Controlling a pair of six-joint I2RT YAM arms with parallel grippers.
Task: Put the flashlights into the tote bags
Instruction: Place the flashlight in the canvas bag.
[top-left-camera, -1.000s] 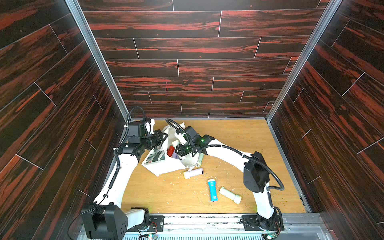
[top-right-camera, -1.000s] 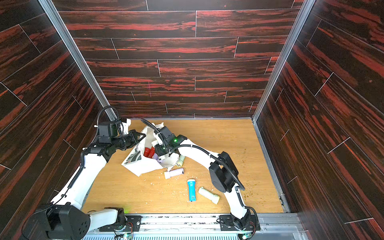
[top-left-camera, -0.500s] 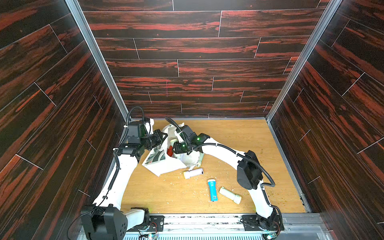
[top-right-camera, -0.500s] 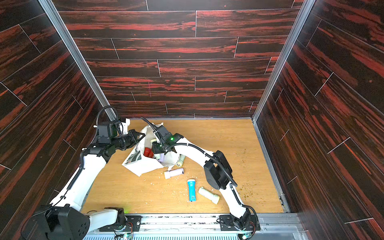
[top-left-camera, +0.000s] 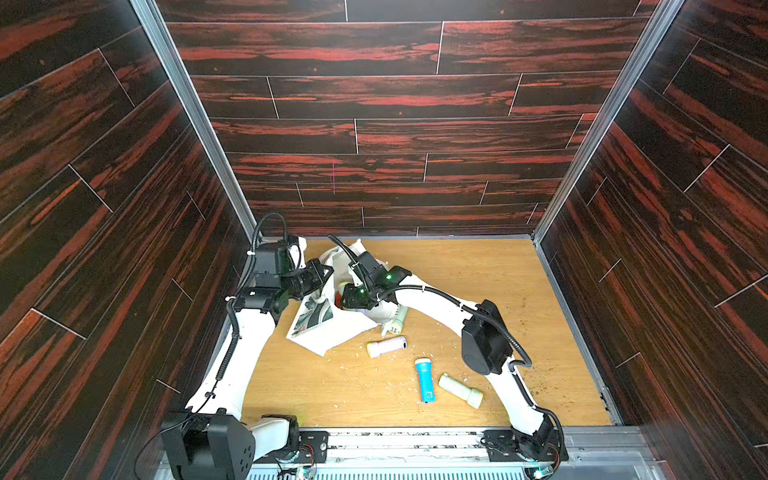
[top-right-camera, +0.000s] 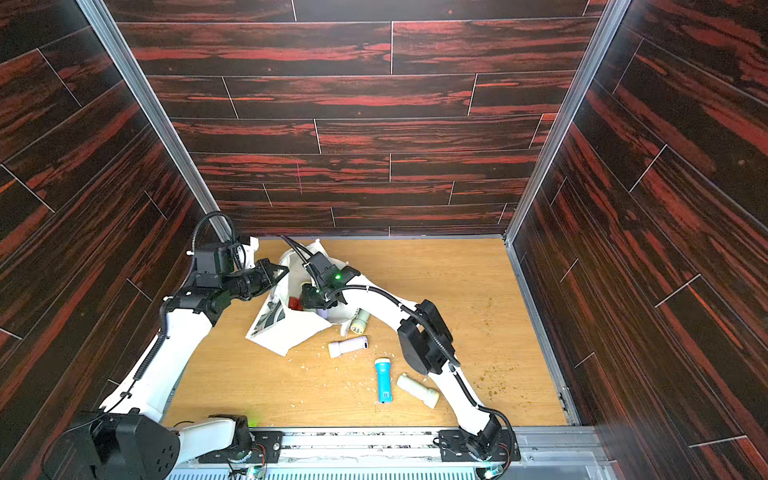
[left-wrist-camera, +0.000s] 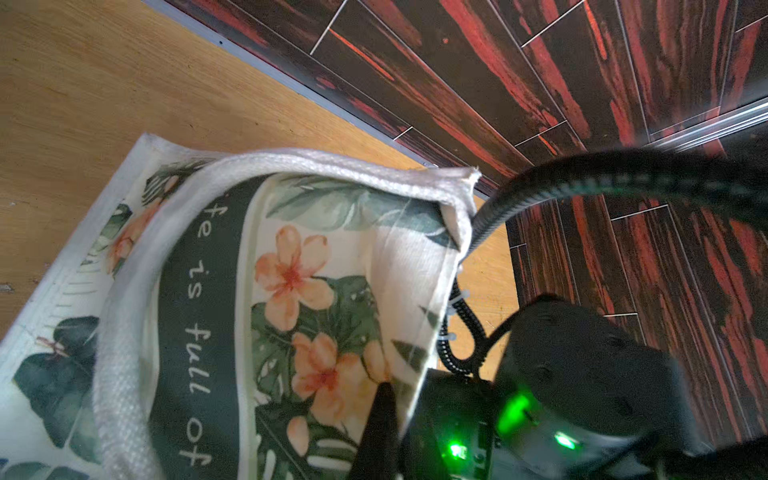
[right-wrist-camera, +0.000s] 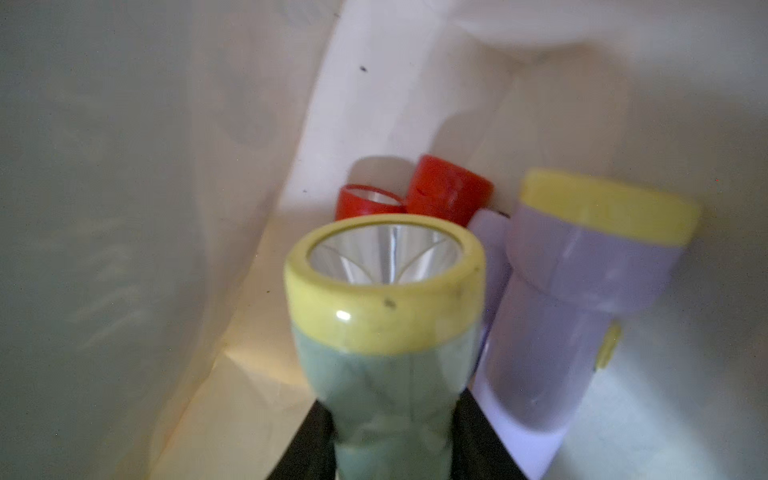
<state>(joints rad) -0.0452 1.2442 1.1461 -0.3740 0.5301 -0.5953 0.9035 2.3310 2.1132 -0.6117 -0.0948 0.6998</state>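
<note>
As right arm (top-left-camera: 432, 297) reaches deeper into bag (top-left-camera: 324, 336), right jaws grasp green flashlight (right-wrist-camera: 386, 345) beside red pair (right-wrist-camera: 449, 195); left jaws clenched on bag rim (left-wrist-camera: 332, 164); four flashlights (top-left-camera: 424, 380) remain on counter (top-left-camera: 332, 395).

Left gripper (top-left-camera: 319, 293) seemingly clamped, right gripper (right-wrist-camera: 390, 440) gripping

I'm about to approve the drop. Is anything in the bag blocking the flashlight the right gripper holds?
Nothing visible blocks it. The right gripper holds the green flashlight already inside the tote bag; two red flashlights lie deeper ahead and a lavender flashlight close beside it.
</note>
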